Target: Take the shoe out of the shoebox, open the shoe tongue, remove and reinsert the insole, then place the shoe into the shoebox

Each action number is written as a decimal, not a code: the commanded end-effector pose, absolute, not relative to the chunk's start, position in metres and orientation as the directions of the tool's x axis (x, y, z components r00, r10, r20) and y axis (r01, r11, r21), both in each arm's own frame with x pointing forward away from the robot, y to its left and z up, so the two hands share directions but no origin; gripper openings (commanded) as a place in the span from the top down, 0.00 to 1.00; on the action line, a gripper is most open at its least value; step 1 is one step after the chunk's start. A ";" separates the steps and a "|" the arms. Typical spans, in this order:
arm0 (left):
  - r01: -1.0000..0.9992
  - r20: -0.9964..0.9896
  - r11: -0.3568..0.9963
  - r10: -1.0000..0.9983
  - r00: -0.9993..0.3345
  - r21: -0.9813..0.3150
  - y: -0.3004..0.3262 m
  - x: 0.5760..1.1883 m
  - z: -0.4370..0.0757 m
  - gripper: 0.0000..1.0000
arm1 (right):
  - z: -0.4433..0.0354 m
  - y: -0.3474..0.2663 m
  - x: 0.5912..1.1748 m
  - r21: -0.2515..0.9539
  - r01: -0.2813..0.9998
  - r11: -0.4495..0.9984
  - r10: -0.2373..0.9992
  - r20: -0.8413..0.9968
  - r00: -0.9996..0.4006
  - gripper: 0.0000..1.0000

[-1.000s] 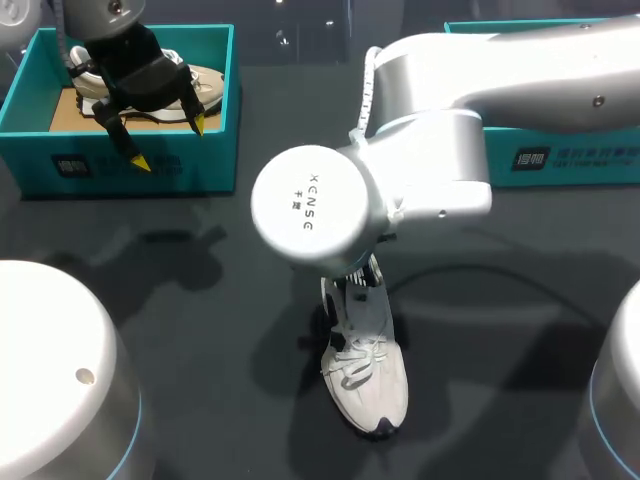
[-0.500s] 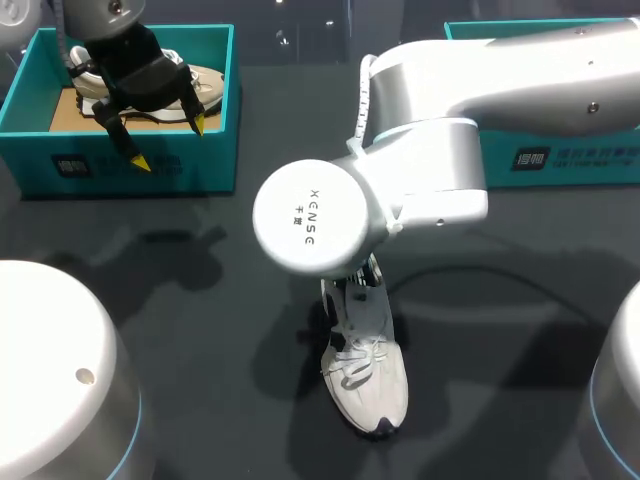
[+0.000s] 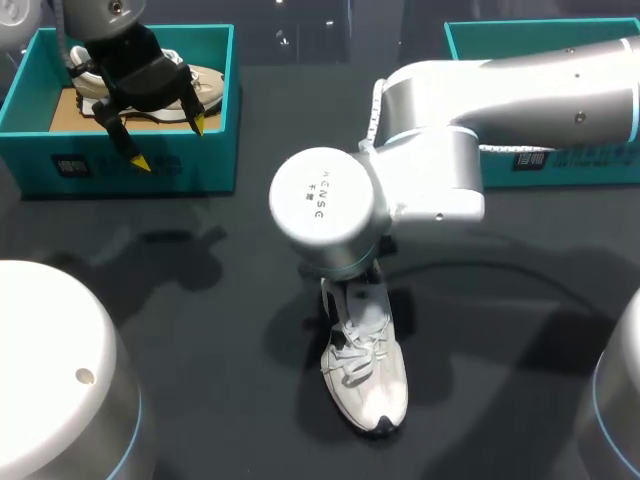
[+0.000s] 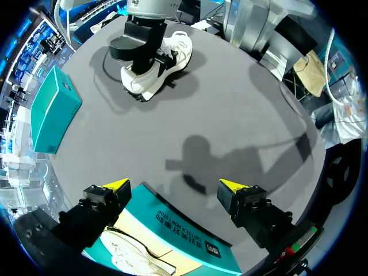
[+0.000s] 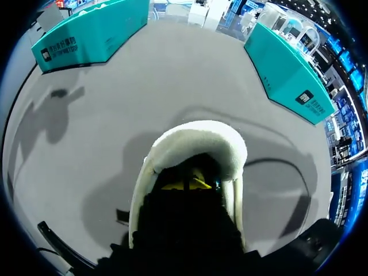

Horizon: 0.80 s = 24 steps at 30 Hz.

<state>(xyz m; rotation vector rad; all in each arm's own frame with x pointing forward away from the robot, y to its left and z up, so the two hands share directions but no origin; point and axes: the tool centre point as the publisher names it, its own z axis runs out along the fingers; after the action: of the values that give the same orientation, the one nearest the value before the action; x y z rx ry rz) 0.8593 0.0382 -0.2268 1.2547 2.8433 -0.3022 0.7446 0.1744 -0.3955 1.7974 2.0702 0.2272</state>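
Observation:
A white shoe (image 3: pixel 367 378) lies in the middle of the dark table, toe toward the near edge. My right arm's wrist (image 3: pixel 328 205) hangs over its heel and hides the gripper in the head view. In the right wrist view my right gripper (image 5: pixel 187 184) is down inside the shoe's opening, behind the padded collar (image 5: pixel 195 135), yellow tips together; whether they pinch anything is hidden. My left gripper (image 3: pixel 169 143) hangs open above the front wall of the left teal shoebox (image 3: pixel 205 165), which holds a second, beige shoe (image 3: pixel 208 86). The left wrist view shows that open gripper (image 4: pixel 173 185) over the box (image 4: pixel 184 238).
A second teal shoebox (image 3: pixel 470 40) stands at the far right, partly behind my right arm. It also appears beside the white shoe (image 4: pixel 172 54) as a teal box (image 4: pixel 52 109) in the left wrist view. Dark table surface surrounds the shoe.
My right arm's wrist has shifted a little toward the far right over the shoe's heel. The shoe stays in place. The left arm has not moved.

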 end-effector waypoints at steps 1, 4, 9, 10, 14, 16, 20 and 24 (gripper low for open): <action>0.734 -0.094 0.658 0.731 -0.676 -0.166 0.039 0.859 -0.226 0.00 | -0.420 0.166 0.744 0.338 0.930 0.144 0.984 -0.148 -0.098 1.00; 0.734 -0.094 0.658 0.731 -0.676 -0.166 0.039 0.859 -0.226 0.00 | -0.433 0.164 0.733 0.297 0.947 0.125 0.988 -0.126 -0.091 1.00; 0.734 -0.094 0.658 0.731 -0.676 -0.166 0.039 0.859 -0.226 0.00 | -0.434 0.162 0.707 0.254 0.963 0.092 0.992 -0.110 -0.066 1.00; 0.734 -0.094 0.658 0.731 -0.676 -0.166 0.039 0.859 -0.226 0.00 | -0.430 0.162 0.703 0.260 0.962 0.087 0.992 -0.112 -0.060 1.00; 0.734 -0.094 0.658 0.731 -0.676 -0.166 0.039 0.859 -0.226 0.00 | -0.406 0.167 0.698 0.311 0.946 0.092 0.986 -0.158 -0.044 1.00; 0.734 -0.094 0.658 0.731 -0.676 -0.166 0.039 0.859 -0.226 0.00 | -0.394 0.170 0.699 0.336 0.937 0.098 0.983 -0.181 -0.039 1.00; 0.734 -0.094 0.658 0.731 -0.676 -0.166 0.039 0.859 -0.226 0.00 | -0.373 0.174 0.707 0.402 0.907 0.129 0.980 -0.193 -0.054 1.00; 0.734 -0.094 0.658 0.731 -0.676 -0.166 0.039 0.859 -0.226 0.00 | -0.362 0.177 0.718 0.451 0.880 0.151 0.979 -0.194 -0.068 1.00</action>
<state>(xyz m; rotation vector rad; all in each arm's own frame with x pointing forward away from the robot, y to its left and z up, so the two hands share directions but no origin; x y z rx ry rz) 0.8593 0.0382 -0.2268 1.2546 2.8433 -0.3022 0.7268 0.1737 -0.3667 1.7952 2.0633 0.2358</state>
